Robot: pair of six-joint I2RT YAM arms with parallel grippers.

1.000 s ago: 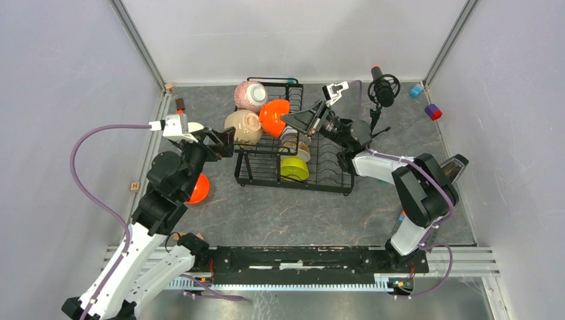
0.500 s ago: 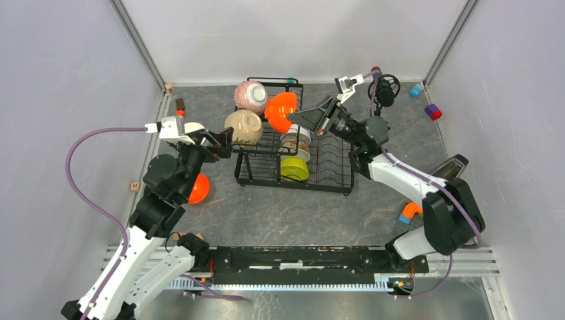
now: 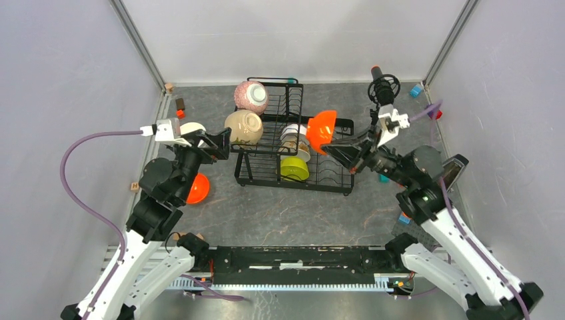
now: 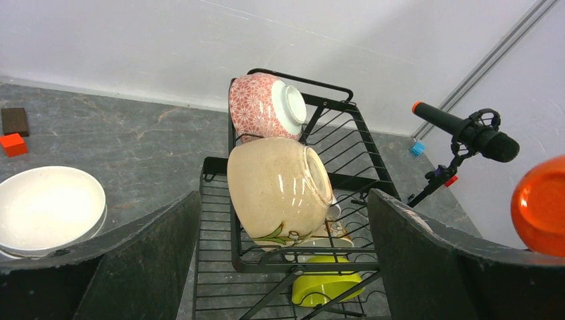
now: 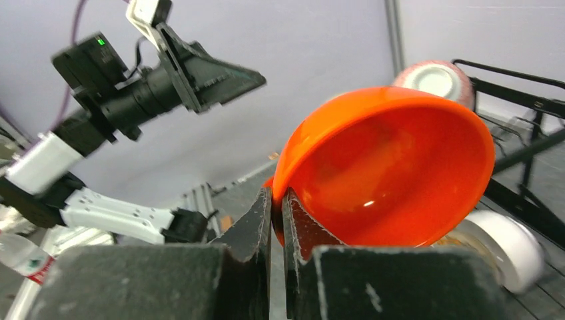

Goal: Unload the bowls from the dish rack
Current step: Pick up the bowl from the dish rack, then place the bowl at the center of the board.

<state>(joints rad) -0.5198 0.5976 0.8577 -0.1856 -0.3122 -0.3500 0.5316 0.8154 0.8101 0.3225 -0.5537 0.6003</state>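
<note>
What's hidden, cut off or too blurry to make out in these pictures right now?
Bright orange bowl on the table, top view: partly hidden under the left arm.
Second bright orange bowl, held aloft, left wrist view: cut off by the right edge.
Lime green bowl, left wrist view: screened by the black wire dish rack upper shelf.
White bowl at lower right, right wrist view: blurred.

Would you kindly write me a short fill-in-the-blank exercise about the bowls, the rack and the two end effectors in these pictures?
1. The held bowl in the right end effector is coloured ____.
2. The left end effector stands ____, holding nothing.
3. The lime green bowl sits on the dish rack's ____ tier.
4. A white bowl rests on the ____, left of the rack.

Missing words: orange; open; lower; table.
</note>
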